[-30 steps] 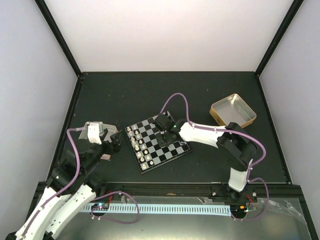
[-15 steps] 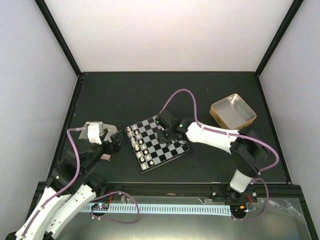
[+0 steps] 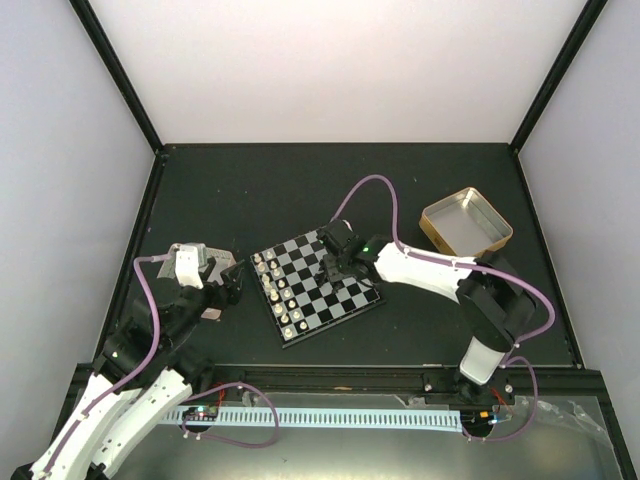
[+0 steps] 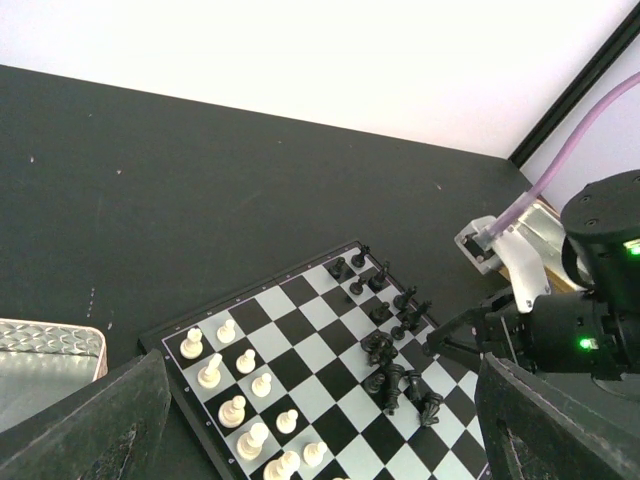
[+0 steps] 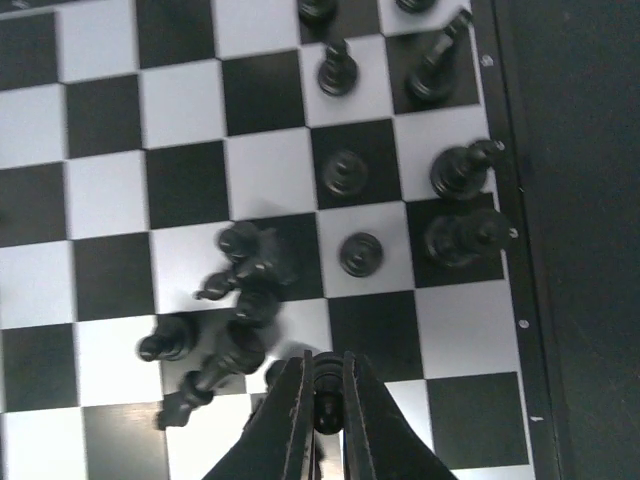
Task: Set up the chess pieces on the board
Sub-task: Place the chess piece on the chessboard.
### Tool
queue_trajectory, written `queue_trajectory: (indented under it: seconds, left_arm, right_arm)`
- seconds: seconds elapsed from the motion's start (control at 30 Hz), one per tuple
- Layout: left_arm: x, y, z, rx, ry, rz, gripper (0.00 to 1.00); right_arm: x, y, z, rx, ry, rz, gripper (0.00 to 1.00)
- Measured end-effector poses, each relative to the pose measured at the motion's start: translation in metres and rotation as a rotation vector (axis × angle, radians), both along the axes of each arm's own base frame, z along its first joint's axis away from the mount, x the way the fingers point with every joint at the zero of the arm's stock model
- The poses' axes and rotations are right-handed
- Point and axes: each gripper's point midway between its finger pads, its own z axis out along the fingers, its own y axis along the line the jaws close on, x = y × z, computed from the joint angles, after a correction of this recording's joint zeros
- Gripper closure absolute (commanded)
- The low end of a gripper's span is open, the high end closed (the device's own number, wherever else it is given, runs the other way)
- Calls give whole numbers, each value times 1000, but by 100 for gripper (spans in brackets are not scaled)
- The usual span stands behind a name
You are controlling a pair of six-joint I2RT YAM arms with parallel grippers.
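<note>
The board (image 3: pixel 311 286) lies at mid-table, turned at an angle. Cream-white chess pieces (image 3: pixel 276 296) stand in two rows along its left side. Black pieces stand along its right edge (image 5: pixel 460 170). Several more black pieces lie tumbled in a heap (image 5: pixel 240 295) on the squares beside them, which also shows in the left wrist view (image 4: pixel 395 378). My right gripper (image 5: pixel 325 400) hangs over the board's right part (image 3: pixel 333 268), shut on a small black piece (image 5: pixel 326 384) just above the heap. My left gripper (image 4: pixel 320 420) is wide open and empty, left of the board (image 3: pixel 228 285).
A gold tin (image 3: pixel 466 222) sits empty at the back right. A silver tray (image 4: pixel 45 350) lies under my left arm, left of the board. Black frame posts and white walls close in the table.
My right gripper has shifted slightly to the right over the board's black-piece side, still shut. The left arm has not moved.
</note>
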Motion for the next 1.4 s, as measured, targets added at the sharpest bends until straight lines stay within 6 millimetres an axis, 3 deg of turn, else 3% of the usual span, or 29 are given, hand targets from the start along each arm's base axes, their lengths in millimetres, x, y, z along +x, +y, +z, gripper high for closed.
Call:
queue_trajectory:
  seconds: [0.23, 0.53, 0.93, 1.4]
  left_arm:
    - [0, 0, 0, 0, 0, 0, 15]
    - [0, 0, 0, 0, 0, 0, 15]
    - [0, 0, 0, 0, 0, 0, 14]
    - [0, 0, 0, 1, 1, 0, 14]
  right_arm:
    - [3, -20, -19, -39, 27, -61, 94]
    - [6, -18, -34, -45, 49, -66, 94]
    - [8, -18, -38, -50, 49, -67, 90]
    - [8, -17, -40, -51, 53, -68, 66]
